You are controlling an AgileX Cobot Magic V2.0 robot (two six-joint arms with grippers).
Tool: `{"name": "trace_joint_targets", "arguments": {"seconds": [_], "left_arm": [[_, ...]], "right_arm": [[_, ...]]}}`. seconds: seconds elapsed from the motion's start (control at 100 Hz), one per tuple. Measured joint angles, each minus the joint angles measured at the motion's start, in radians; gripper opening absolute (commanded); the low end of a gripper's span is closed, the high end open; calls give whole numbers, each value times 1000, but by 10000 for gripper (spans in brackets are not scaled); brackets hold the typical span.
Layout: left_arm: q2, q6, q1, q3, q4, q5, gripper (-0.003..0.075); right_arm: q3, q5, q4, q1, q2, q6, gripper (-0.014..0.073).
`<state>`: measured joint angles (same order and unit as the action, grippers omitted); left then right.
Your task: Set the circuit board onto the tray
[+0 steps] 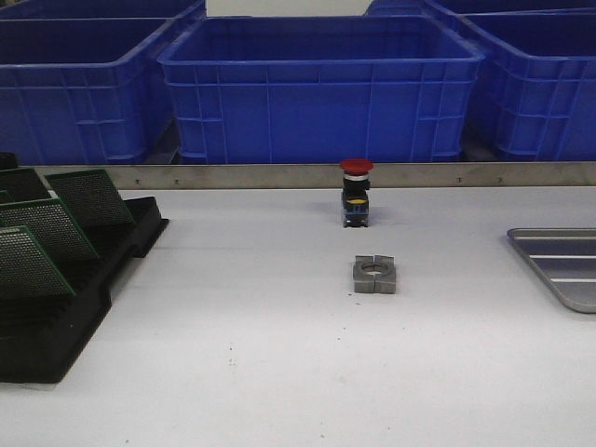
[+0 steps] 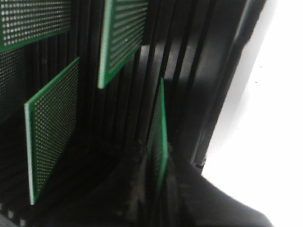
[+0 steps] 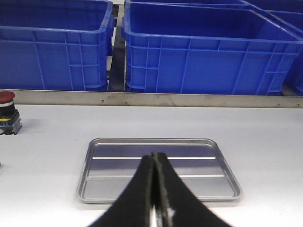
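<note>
Left gripper [image 2: 158, 182] pinching edge-on circuit board [image 2: 160, 137] in slotted rack [image 2: 199, 94], ready to lift out. Right gripper [image 3: 155, 189] pressed together, empty tray [image 3: 158, 168] just beyond it, awaiting board.

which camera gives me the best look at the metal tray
The right wrist view: the whole tray shows there, rim, rounded corners and ridged base, with nothing lying on it, beyond the closed right gripper. The front view catches only its left end at the right edge. The left wrist view misses it.
</note>
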<state>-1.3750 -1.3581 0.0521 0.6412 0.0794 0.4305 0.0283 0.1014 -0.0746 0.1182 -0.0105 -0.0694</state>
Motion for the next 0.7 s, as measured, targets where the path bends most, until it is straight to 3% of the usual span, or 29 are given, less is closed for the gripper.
{"name": "trace_joint_targets", "arguments": {"seconds": [0.12, 0.34, 0.45, 0.7], "left_arm": [[28, -1, 0, 15, -39, 47, -17], [149, -1, 0, 106, -9, 308, -17], [218, -1, 0, 129, 102, 402, -17], [274, -2, 2, 135, 447, 483, -17]], "right_arm": [[0, 0, 0, 0, 0, 0, -60], [0, 0, 0, 0, 0, 0, -60], [0, 0, 0, 0, 0, 0, -60], [0, 0, 0, 0, 0, 0, -60]]}}
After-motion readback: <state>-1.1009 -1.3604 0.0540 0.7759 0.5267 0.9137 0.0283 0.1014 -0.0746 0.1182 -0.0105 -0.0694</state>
